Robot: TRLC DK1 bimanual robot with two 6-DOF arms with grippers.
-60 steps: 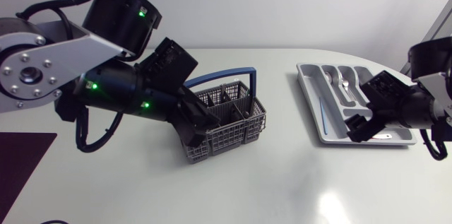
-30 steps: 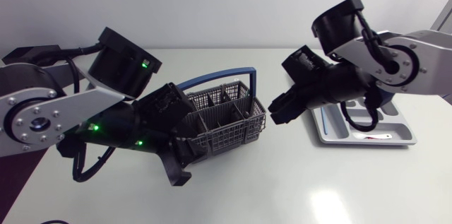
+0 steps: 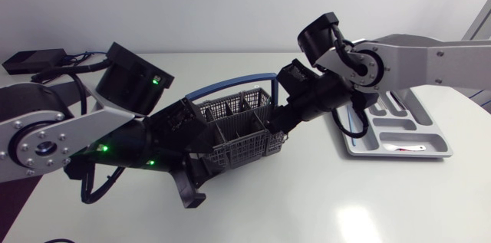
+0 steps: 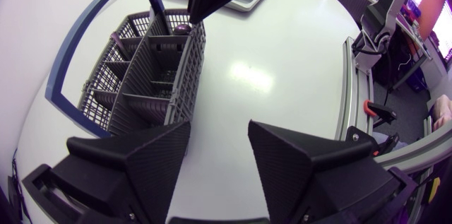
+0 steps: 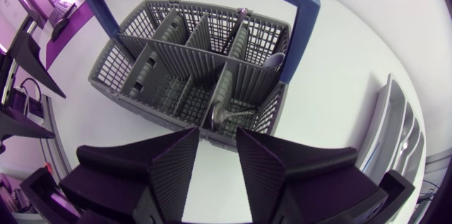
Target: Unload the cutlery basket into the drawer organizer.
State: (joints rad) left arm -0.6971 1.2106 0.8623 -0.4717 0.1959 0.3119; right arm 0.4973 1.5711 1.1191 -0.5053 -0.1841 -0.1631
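- The basket (image 3: 247, 149), grey mesh with a blue handle (image 3: 230, 83), is standing upright on the white table (image 3: 345, 205) between the two hands.
- The left hand (image 4: 219, 171) is sitting low at one end of the basket. Its fingers (image 4: 138, 164) are spread wide and are holding nothing, and only bare table is showing in the gap between them.
- The basket is lying just ahead of one left finger, off to the side of that gap rather than inside it. Whether the fingertip is touching the mesh, I cannot tell.
- The right hand (image 5: 220, 160) is hanging over the opposite end of the basket and pointing down at it. Its fingers are parted by a narrow gap and are gripping nothing.
- The basket's near wall is lying right ahead of the right fingertips, with the divided compartments running away beyond it.
- A spoon (image 5: 224, 114) is lying in the compartment closest to the right hand, just ahead of the gap between its fingers.
- A thin metal stem (image 5: 240, 18) is leaning in a compartment further ahead of the right hand, near the far wall.
- A rounded purplish piece (image 5: 277, 59) is showing in the corner compartment beside the handle's post. Its kind is too unclear to tell.
- The organizer (image 3: 433, 153), a pale grey tray with long slots, is lying flat on the table to the right of the right hand and apart from the basket.
- The right arm (image 3: 406, 51) is crossing above part of the organizer and hiding some of its slots.
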